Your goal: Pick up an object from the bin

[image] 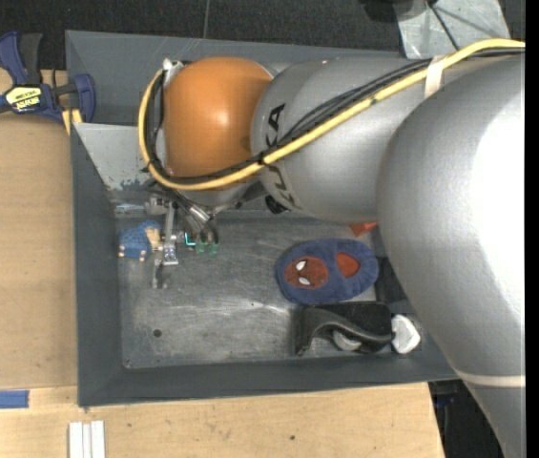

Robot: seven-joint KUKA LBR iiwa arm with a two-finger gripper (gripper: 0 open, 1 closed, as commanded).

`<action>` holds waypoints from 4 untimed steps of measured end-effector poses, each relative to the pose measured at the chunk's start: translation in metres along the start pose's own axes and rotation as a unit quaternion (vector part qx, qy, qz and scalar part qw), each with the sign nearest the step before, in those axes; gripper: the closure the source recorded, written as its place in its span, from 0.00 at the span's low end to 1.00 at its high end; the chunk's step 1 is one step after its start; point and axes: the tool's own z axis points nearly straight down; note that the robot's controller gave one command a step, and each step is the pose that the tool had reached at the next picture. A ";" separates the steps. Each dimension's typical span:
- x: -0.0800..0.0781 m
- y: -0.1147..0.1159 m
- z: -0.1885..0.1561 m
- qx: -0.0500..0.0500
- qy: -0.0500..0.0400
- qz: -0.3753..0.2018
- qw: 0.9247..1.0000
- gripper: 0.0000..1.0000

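My gripper (168, 254) hangs low over the bin's left part, just below the arm's orange dome. A small blue thing (134, 243) lies right beside it on its left, touching or nearly touching it; whether it is held I cannot make out. A blue oval pouch with red spider-mask faces (326, 271) lies on the bin floor to the right of the gripper, well apart from it.
A black and white thing (353, 330) lies along the bin's front wall at the right. A small orange-red piece (365, 226) peeks out under the arm. The big silver arm covers the bin's right and back parts.
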 end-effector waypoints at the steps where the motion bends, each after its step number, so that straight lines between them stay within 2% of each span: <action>1: -0.042 0.011 0.078 -0.003 -0.006 0.080 0.997 0.00; 2: -0.039 -0.005 0.049 -0.002 -0.006 0.143 0.990 0.00; 3: -0.047 0.015 0.050 -0.002 -0.005 0.205 0.979 0.00; 4: -0.047 0.015 0.077 -0.003 0.004 0.296 0.955 0.00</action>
